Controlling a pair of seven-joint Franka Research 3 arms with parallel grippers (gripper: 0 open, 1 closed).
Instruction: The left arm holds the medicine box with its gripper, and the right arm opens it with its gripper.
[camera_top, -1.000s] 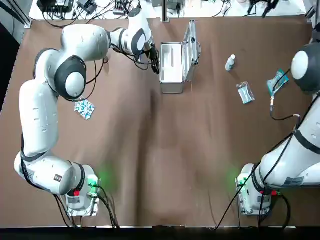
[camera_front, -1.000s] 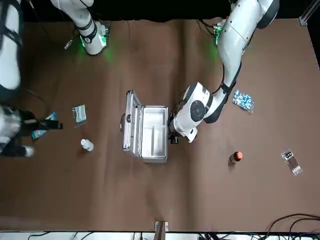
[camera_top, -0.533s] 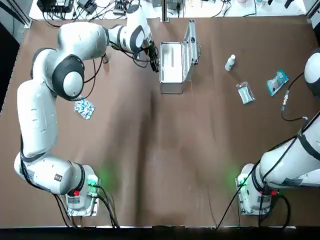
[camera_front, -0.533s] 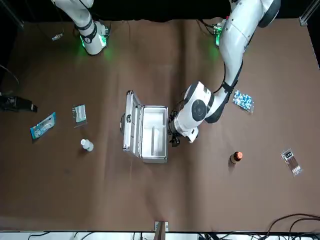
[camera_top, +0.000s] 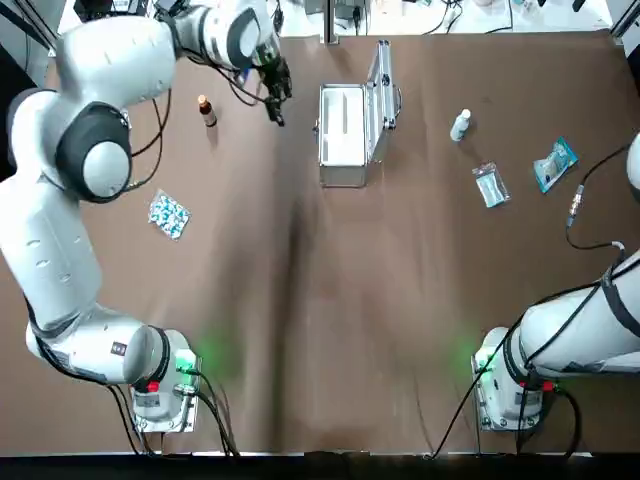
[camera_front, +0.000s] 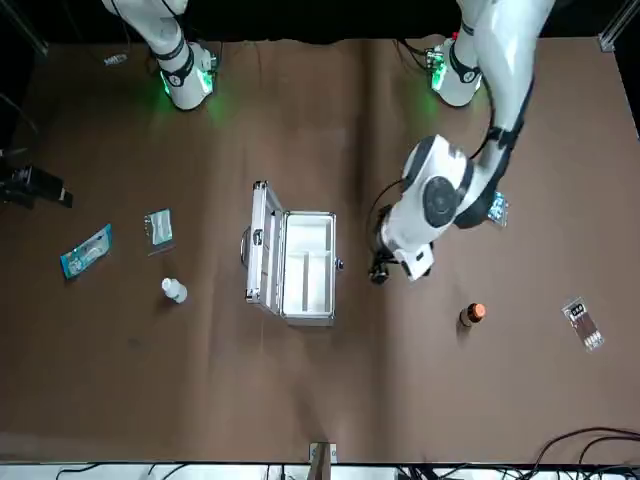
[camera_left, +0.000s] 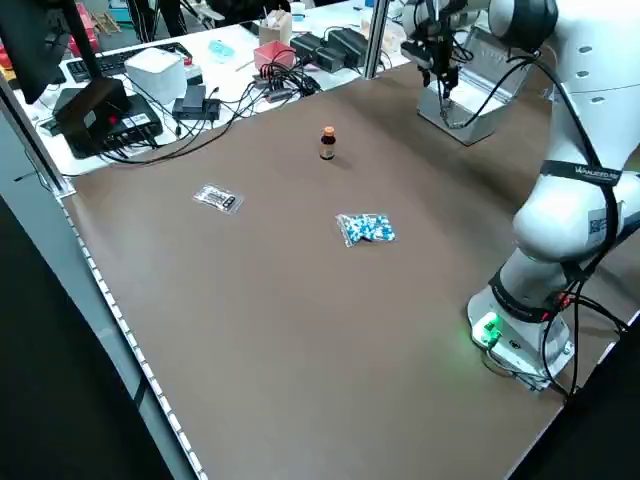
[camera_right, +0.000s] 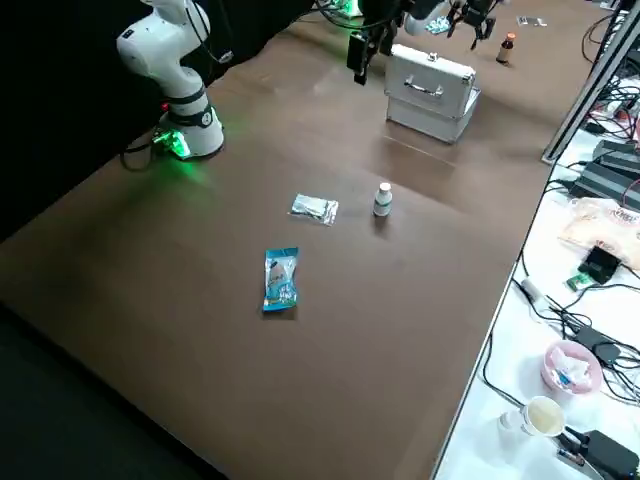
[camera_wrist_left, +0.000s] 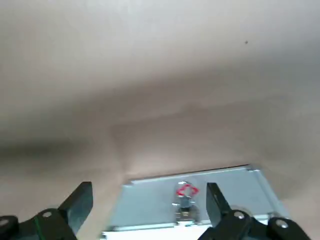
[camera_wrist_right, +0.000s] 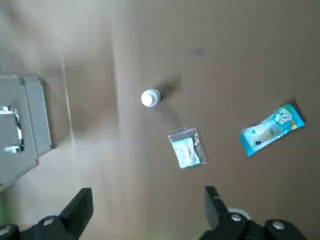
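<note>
Your left gripper (camera_front: 379, 270) hangs near the medicine box (camera_top: 343, 125), clear of it, fingers spread wide and empty. The box sits at the far middle of the table (camera_top: 330, 300), lid (camera_top: 381, 85) already upright, long axis running away from the robot. From that gripper it lies toward the table's centre. Your right gripper (camera_wrist_right: 148, 195), also wide and empty, is well apart over the right side, so the left is nearer. A red mark (camera_wrist_left: 186, 190) shows on the box wall; no writing is readable.
</note>
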